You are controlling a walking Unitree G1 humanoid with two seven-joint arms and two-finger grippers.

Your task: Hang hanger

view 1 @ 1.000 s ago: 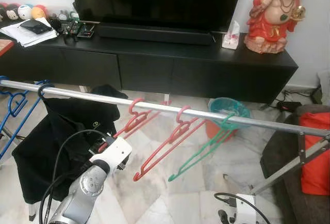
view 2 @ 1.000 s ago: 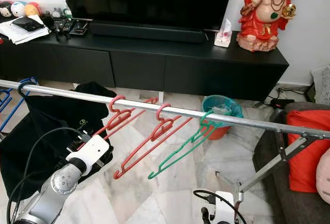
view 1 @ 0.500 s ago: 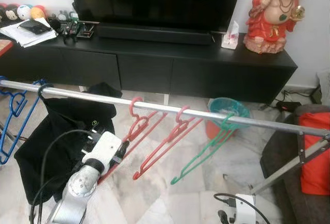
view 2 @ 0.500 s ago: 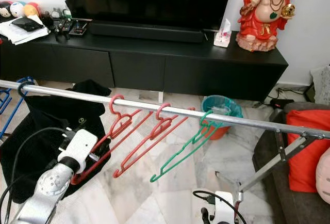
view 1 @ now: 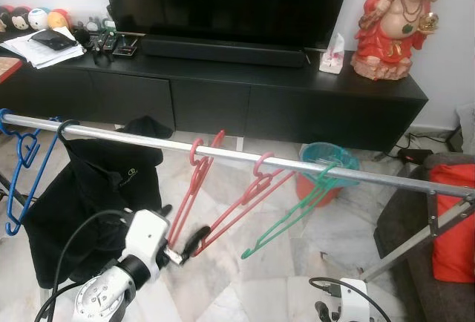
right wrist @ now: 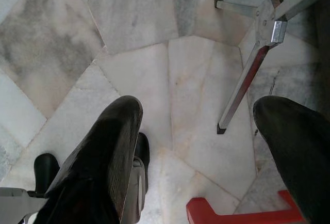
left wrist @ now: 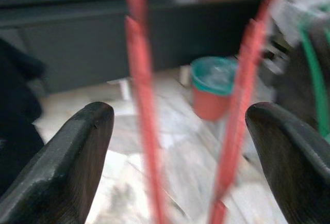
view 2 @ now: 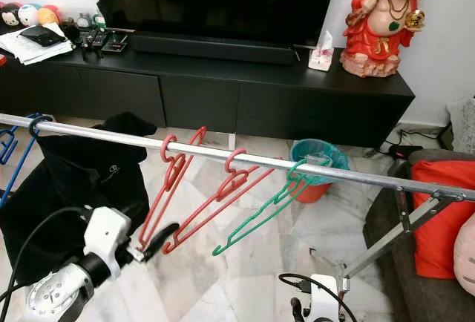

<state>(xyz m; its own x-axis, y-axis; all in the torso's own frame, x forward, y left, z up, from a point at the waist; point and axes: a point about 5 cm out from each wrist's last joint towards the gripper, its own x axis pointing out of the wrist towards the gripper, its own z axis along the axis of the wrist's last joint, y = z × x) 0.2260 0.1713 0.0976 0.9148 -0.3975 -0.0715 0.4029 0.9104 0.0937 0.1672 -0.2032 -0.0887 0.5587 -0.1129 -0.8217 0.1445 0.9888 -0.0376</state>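
Teal-lined red bin (view 1: 326, 165) on floor; left claw (view 1: 187, 242) spread near red hanger (view 1: 191, 192).

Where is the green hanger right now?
The green hanger hangs on the metal rail, rightmost of the hangers, beside a red hanger and in front of the teal-lined bin.

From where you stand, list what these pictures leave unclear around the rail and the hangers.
- Left red hanger: the left claw covers its lower end in the eye views, and the left wrist view is blurred, so contact is unclear.
- Rail: both ends cut off by the picture edges.
- Blue hanger: partly cut off at the left edge.
- Black garment: hides its own hanger.
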